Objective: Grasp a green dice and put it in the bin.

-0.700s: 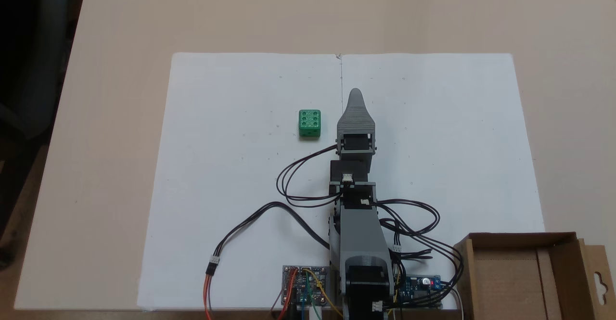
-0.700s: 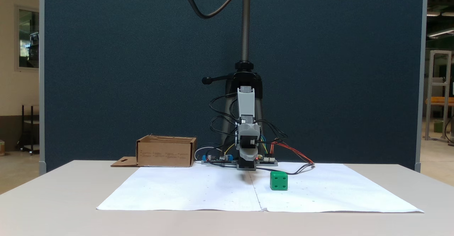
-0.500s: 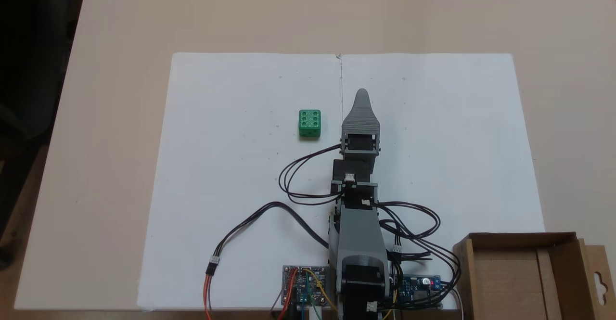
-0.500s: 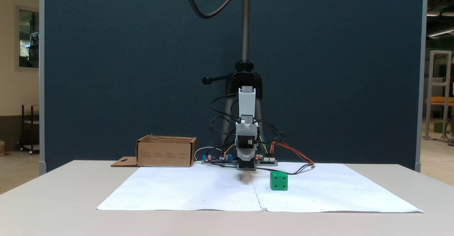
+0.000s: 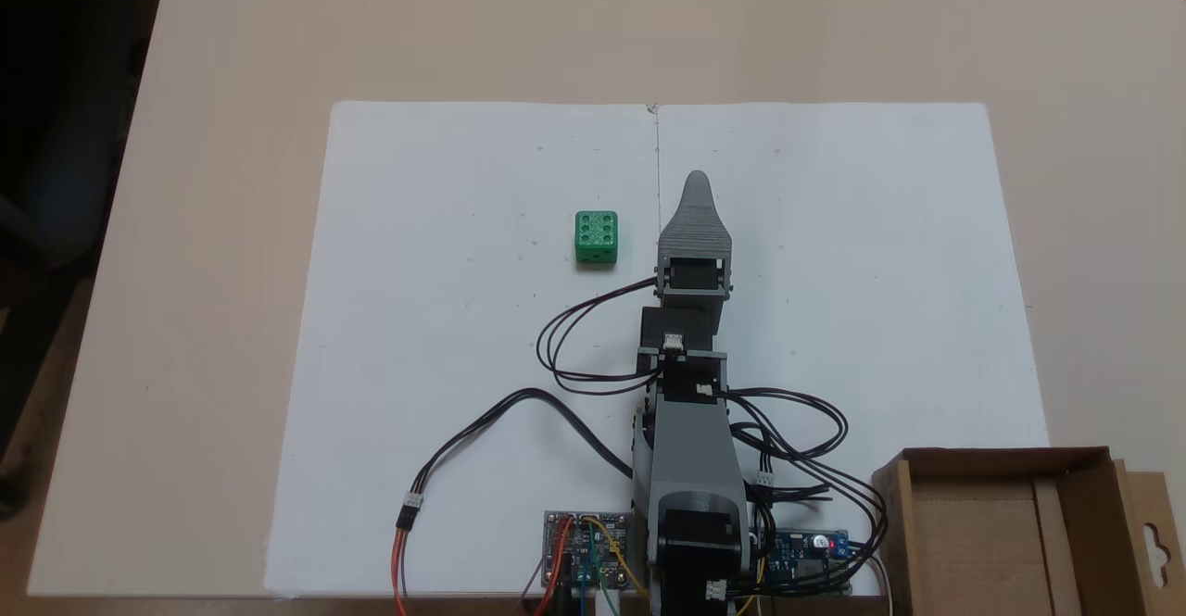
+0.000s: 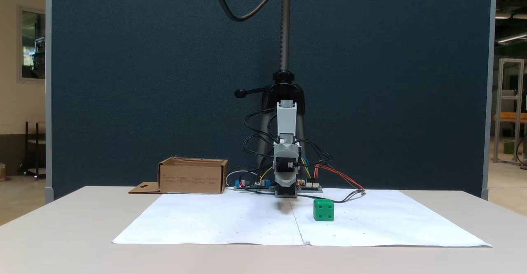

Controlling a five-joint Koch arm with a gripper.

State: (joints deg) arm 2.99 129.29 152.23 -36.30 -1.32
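One green dice (image 5: 596, 237) sits on the white paper (image 5: 445, 338) in a fixed view from above. It lies flat with six dots on top. The claw (image 5: 697, 182) is to the right of it in this view, near but not touching. White paper shows between them. The claw's tip reaches a bit farther up the picture than the dice. From above only one grey pointed jaw shows, so I cannot tell if the claw is open or closed. It holds nothing. The grey arm (image 5: 690, 449) runs down to the bottom edge, with black wires (image 5: 574, 357) looping beside it. The bin (image 5: 1010, 528) is in the bottom right corner, well apart from the dice, and looks empty.

Now a fixed view from the front, low over the table (image 6: 61, 233). The dice (image 6: 323, 210) stands on the paper, to the right of the claw (image 6: 285, 193) and about as close to the camera. The claw points toward the camera, low over the paper, and its jaws cannot be made out. The bin (image 6: 192, 176) is at the back left, far from the dice.
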